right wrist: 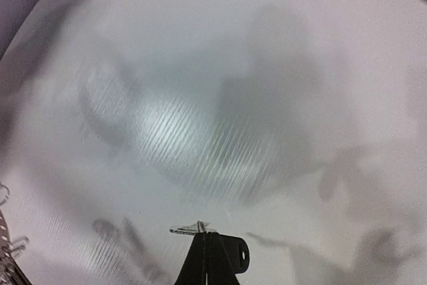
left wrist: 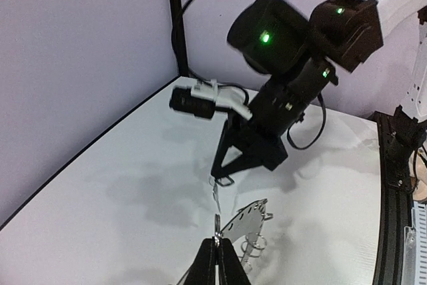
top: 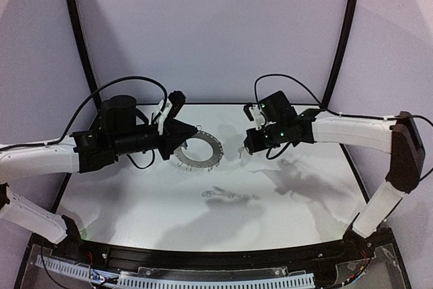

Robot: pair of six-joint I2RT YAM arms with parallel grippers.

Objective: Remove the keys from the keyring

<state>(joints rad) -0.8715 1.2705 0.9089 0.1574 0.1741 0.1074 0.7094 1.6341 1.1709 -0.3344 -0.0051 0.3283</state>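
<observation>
Pinching the keyring's (top: 216,147) rim, the left gripper (left wrist: 217,241) holds it tilted.

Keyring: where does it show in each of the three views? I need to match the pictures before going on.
Top external: the keyring is held up, between the two arms' tips, nearer the left one.
Left wrist: bottom centre, seen almost edge-on.
Right wrist: only a sliver with wire loops at the lower-left edge.
Shared landmark: the right gripper, in all three views.
</observation>
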